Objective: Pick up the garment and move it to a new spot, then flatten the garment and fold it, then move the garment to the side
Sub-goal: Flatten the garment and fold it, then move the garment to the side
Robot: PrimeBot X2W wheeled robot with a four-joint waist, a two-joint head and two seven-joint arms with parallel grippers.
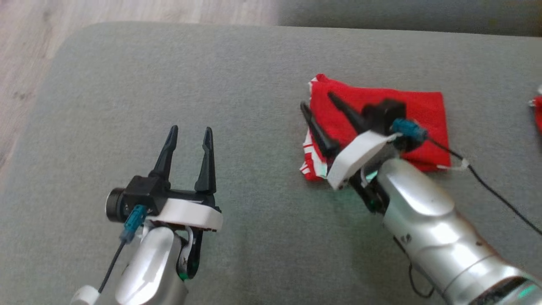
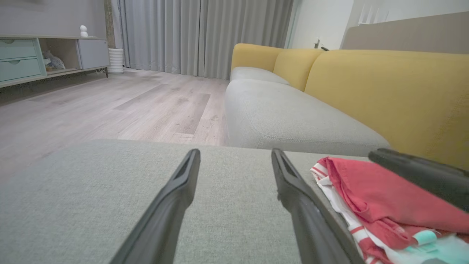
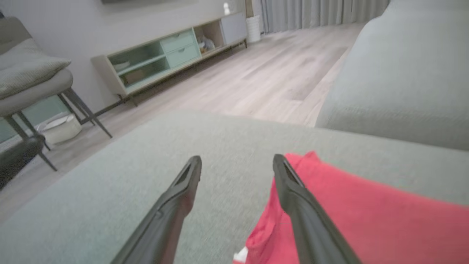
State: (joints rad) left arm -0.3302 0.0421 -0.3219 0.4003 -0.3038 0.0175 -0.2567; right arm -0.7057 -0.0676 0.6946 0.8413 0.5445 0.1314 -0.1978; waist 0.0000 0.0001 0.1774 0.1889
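**A:** Starting on the left: the left tool (image 1: 190,128) hovers over the bare grey cushion (image 1: 254,63). Its fingers are spread fairly wide and there's nothing between them.

**B:** And the garment (image 1: 419,106)?

**A:** It's lying on the cushion, right of centre and toward the far side, folded into a rough red rectangle. White-and-red striped trim pokes out at its near-left corner, where the layers are rumpled. There's a pale green patch there too.

**B:** What about the right tool (image 1: 316,99)?

**A:** Open wide, gripping nothing, and straddling the garment's left edge. One finger is above the red cloth, the other above the cushion just beside it. I can't tell whether it touches the fabric.
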